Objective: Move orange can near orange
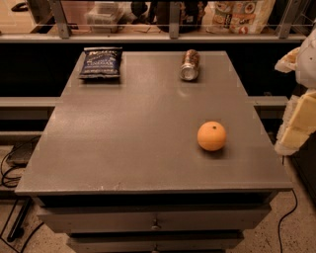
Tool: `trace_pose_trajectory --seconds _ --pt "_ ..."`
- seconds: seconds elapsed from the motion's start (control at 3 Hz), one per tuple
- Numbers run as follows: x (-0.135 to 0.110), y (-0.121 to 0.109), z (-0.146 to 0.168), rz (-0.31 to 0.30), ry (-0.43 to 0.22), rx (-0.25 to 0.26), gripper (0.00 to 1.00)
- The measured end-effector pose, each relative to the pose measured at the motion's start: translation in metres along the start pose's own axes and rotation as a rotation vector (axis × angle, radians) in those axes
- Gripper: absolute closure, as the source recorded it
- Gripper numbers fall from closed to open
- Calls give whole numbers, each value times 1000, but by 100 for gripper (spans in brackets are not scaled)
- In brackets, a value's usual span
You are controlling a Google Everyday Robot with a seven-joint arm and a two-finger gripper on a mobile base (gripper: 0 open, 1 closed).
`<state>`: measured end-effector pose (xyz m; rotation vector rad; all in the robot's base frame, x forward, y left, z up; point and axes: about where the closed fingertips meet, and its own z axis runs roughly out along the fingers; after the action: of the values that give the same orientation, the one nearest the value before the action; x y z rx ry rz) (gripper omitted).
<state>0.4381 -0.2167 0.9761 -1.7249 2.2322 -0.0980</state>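
Observation:
The orange can (189, 64) lies on its side at the far right of the grey table top (123, 133), its silver end facing me. The orange (212, 136) sits on the right part of the table, nearer the front, well apart from the can. My gripper (297, 129) shows as pale cream parts at the right edge of the view, beyond the table's right edge, level with the orange and holding nothing that I can see.
A dark blue chip bag (101, 62) lies at the far left corner of the table. A shelf rail with packaged goods (237, 15) runs behind the table. Drawers (155, 222) are below the front edge, and cables (10, 173) lie on the floor at left.

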Motion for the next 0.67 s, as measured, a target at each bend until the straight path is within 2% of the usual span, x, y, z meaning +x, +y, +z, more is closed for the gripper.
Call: trace_pose_trajectory --seconds 0.33,0.67 --pt "-2 -1 0 3 -16 7 0" --pt "-10 -9 4 21 -115 19 0"
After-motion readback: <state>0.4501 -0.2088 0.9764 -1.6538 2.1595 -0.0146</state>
